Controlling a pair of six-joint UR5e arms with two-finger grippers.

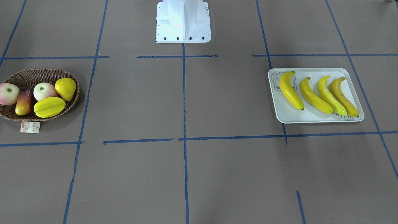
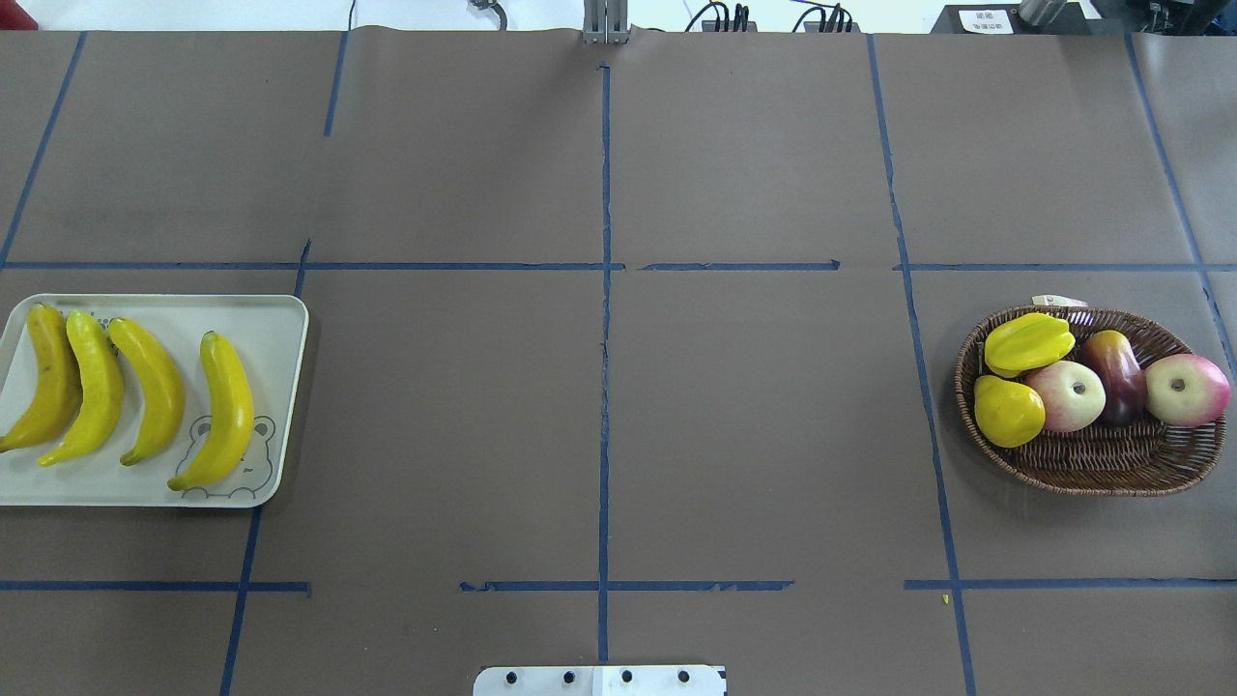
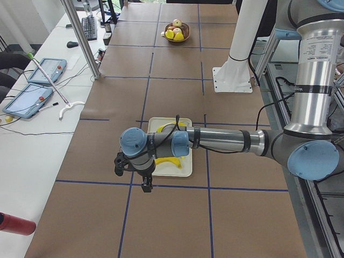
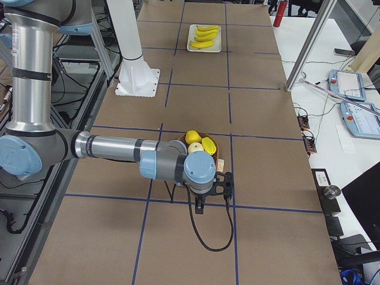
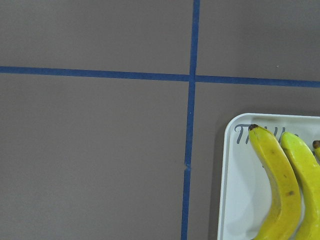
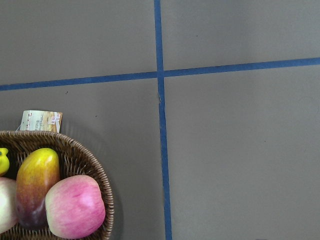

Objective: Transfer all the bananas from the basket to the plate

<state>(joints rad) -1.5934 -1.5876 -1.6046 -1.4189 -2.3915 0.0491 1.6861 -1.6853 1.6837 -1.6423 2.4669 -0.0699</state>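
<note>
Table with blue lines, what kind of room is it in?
Probably a robot lab. A big left arm and right arm reach over the table, blue tape marks it into squares, and control tablets lie on a side desk.

Bananas (image 1: 291, 91): smooth, glossy, plastic-looking skin.
Plate (image 1: 311, 117): smooth, matt, pale plastic look.
Basket (image 2: 1102, 462): rough woven wicker; paper tag (image 1: 30, 127).
Worktop (image 1: 230, 102): matt brown paper-like sheet; blue tape lines (image 1: 184, 93).

Yellow bananas (image 1: 317, 93), bear-printed pale plate (image 1: 314, 117), dark-brown basket (image 1: 37, 76)
</note>
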